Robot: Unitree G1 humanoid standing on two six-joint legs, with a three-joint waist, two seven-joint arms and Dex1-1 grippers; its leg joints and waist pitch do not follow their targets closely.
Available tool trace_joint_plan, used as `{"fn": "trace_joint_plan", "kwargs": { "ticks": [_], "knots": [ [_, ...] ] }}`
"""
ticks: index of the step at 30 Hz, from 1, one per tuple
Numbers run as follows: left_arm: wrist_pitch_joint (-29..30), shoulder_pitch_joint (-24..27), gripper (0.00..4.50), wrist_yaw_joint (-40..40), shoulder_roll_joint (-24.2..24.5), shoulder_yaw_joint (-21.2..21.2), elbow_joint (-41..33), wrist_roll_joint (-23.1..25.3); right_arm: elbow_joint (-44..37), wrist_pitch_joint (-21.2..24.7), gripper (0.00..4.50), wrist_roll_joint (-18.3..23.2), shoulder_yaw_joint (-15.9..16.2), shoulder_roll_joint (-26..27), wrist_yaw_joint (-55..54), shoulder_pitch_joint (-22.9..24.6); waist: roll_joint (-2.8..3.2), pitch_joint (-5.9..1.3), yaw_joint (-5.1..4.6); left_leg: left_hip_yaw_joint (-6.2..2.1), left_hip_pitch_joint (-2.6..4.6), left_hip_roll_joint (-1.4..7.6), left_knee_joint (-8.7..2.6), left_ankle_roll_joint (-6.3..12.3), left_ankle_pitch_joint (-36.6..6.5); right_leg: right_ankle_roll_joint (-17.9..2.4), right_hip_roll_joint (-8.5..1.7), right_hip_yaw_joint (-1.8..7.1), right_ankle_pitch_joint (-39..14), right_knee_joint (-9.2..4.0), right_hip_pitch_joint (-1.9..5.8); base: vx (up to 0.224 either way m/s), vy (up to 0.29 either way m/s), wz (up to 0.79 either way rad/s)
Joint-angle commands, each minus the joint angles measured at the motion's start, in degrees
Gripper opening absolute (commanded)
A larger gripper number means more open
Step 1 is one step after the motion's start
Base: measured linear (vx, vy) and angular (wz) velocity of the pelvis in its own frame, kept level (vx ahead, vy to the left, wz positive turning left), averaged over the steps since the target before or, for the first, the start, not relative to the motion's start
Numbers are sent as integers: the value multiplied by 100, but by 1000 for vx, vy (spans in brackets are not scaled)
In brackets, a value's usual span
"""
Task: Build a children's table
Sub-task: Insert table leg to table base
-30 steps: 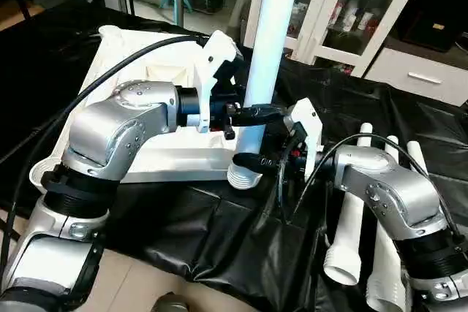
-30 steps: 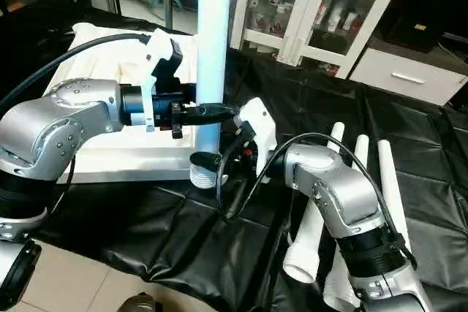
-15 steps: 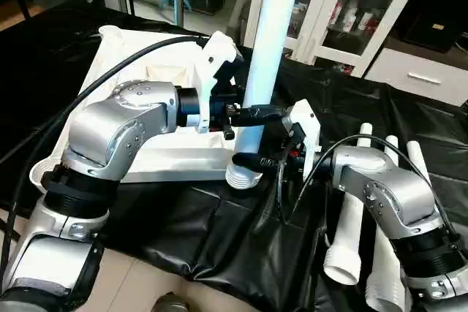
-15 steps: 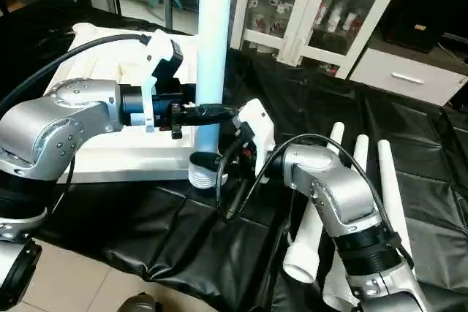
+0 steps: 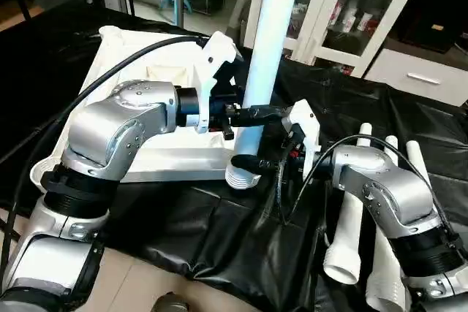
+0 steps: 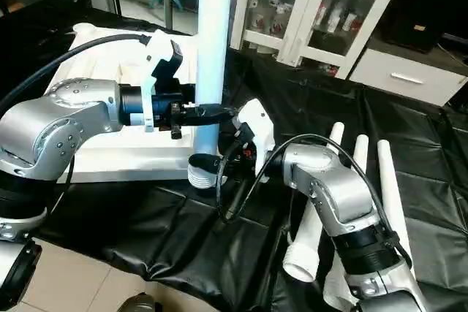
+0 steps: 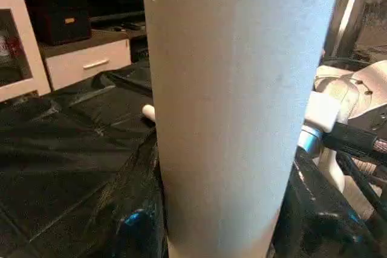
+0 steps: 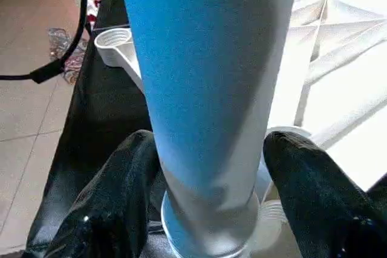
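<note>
Left gripper [image 5: 252, 113]: black fingers pinch the upright leg partway up its shaft, holding it vertical.
Right gripper [image 5: 256, 161]: lower down, near the leg's foot; its two fingers [image 8: 115, 191] straddle the tube with a gap on either side, so it looks spread and not gripping.
Upright leg [image 5: 265, 49]: long white tapered tube, its ribbed threaded end [image 5: 238, 175] seated at the near corner socket of the tabletop.
Tabletop [image 5: 139, 158]: white, lying underside up on the black-draped worktable [image 5: 219, 239] (X-ribs plain in the right wrist view).
Spare legs [image 5: 349, 217]: three more white tubes lying side by side on the drape, under the right forearm, well apart from the top.
Step in hand: judged to be screwing the leg into its socket, with the right gripper between turns.
Doing it well: keep the left pinch steady so the leg stays square to the socket; close the right fingers low and evenly before turning, or the thread may cross and the leg lean.
</note>
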Motion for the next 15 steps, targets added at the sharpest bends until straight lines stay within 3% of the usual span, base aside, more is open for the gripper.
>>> {"fn": "trace_joint_plan", "kwargs": {
  "ticks": [1, 7, 11, 15],
  "knots": [
    [-45, -118, 185, -290, -291, -202, -343, -223, 81, 6, 304, -67, 168, 103, 22, -160, 133, -453, -19, -104, 107, 244, -405, -463, -1091, -913, -441, 285, -654, -372, 275, 0, 0, 0],
    [-103, -123, 185, -288, -304, -186, -258, -174, 49, 51, 304, 67, 73, 212, 41, -166, 129, -450, -14, -107, 114, 248, -410, -470, -1172, -873, -445, 288, -817, -384, 265, 0, 0, 0],
    [-209, -1, 185, -631, -288, 168, -212, -547, -58, 103, 304, 324, -221, 189, 129, -59, 127, -448, -13, -109, 111, 248, -410, -456, -1210, -866, -458, 289, -892, -392, 266, 0, 0, 0],
    [-225, 30, 185, -737, -164, 218, -120, -496, -201, 131, 304, 447, -371, 97, 271, 62, 135, -443, -9, -108, 117, 247, -418, -454, -1265, -870, -440, 284, -883, -392, 254, 0, 0, 0]
  ]
}}
